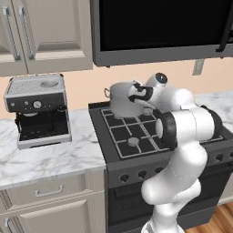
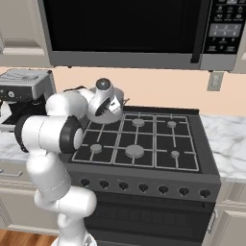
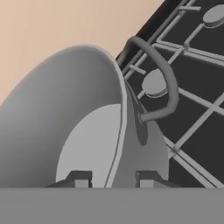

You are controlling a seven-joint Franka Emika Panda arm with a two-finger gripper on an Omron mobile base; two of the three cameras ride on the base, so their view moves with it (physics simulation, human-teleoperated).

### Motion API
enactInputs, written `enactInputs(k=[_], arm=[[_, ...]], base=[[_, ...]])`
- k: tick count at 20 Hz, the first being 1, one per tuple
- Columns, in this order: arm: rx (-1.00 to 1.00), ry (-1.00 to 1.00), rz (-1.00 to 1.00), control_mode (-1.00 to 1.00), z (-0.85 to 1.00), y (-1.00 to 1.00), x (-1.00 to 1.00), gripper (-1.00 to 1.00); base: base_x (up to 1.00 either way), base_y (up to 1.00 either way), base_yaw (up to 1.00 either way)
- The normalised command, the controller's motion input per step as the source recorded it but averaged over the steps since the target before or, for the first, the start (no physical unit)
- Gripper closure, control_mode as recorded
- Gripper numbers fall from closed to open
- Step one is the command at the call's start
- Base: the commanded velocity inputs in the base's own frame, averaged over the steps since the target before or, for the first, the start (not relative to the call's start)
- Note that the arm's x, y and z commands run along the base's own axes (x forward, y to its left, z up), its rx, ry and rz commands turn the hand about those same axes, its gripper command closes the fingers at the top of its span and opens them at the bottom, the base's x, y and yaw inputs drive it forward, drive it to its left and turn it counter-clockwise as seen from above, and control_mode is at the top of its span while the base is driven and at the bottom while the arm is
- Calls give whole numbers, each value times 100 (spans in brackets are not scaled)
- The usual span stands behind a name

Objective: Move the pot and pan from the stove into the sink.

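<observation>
Stove (image 1: 136, 136), pot (image 1: 122, 101) rim between open fingers, end effector (image 3: 113, 178)

Tall grey metal pot (image 1: 122, 99), lidless, loop handles at the sides, at the rear left burner of the black gas stove (image 1: 132, 132); bare inside, rim (image 3: 120, 100) and one loop handle (image 3: 166, 83) close up in hand view.

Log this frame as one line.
phase: grasp | gripper: open around pot rim, one finger inside, one outside | pot: on stove, rear-left burner | sink: unseen
</observation>
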Motion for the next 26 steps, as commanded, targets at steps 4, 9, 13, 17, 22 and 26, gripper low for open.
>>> enactInputs(k=[4,9,13,17,22,26], arm=[[0,1,0,-100,34,-27,-99,100],[0,-1,1,-100,31,-20,-100,100],[0,-4,1,-100,34,-11,-100,100],[0,-2,4,-100,39,-5,-99,100],[-5,0,10,-100,42,0,-98,100],[-10,1,10,-100,13,1,-100,100]], base=[[0,0,0],[0,0,0],[0,0,0],[0,0,0],[0,0,0],[0,0,0]])
